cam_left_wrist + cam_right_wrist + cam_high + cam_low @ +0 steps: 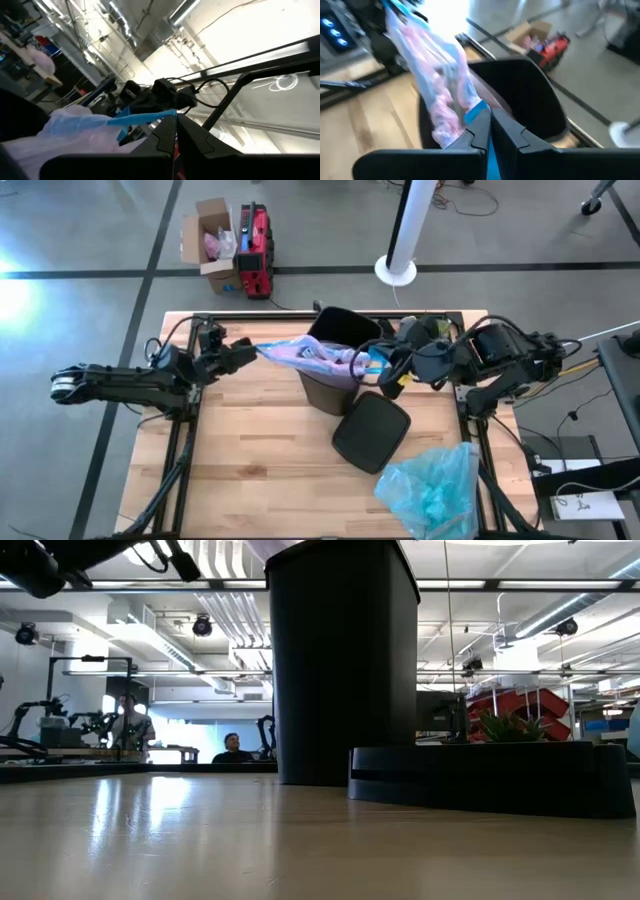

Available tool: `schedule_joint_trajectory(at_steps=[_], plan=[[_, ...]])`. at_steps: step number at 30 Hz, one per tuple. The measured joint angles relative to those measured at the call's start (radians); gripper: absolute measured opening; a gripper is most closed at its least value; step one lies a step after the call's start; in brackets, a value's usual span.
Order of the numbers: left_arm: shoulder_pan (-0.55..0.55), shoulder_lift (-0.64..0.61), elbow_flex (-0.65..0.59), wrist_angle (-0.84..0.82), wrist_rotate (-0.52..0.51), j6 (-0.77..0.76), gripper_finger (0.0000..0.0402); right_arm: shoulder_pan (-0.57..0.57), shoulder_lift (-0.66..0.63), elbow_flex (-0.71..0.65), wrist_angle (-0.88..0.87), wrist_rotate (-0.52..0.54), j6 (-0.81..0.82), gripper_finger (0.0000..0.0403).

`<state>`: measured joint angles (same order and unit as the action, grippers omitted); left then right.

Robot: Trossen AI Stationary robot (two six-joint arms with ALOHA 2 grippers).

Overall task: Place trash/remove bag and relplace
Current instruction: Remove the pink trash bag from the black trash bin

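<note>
You have the left end effector (250, 351) and right end effector (372, 365) each clenched on the bag (305, 352), stretching it above the bin (335, 370) to lift it clear.

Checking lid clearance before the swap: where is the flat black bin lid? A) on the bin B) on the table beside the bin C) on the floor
B: the flat black bin lid lies on the wooden table beside the black bin.
</note>
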<state>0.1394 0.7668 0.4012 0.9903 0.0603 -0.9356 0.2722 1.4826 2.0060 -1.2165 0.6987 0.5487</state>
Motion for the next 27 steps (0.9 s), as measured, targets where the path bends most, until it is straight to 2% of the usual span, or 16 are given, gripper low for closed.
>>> schedule_joint_trajectory(at_steps=[7,17,23,27], plan=[[-0.001,0.034,0.198,-0.095,0.083,0.083,0.0000,-0.001,0.009,0.000,0.325,0.003,-0.231,0.0002],[-0.001,0.171,0.655,-0.669,0.115,0.358,0.0000,-0.003,0.081,0.000,0.777,-0.001,-0.589,0.0002],[-0.001,0.233,0.875,-0.945,0.115,0.481,0.0000,-0.001,0.092,0.000,0.786,0.000,-0.628,0.0002],[-0.001,0.246,0.939,-1.098,0.115,0.507,0.0000,0.025,0.076,0.029,0.699,0.012,-0.606,0.0008]])
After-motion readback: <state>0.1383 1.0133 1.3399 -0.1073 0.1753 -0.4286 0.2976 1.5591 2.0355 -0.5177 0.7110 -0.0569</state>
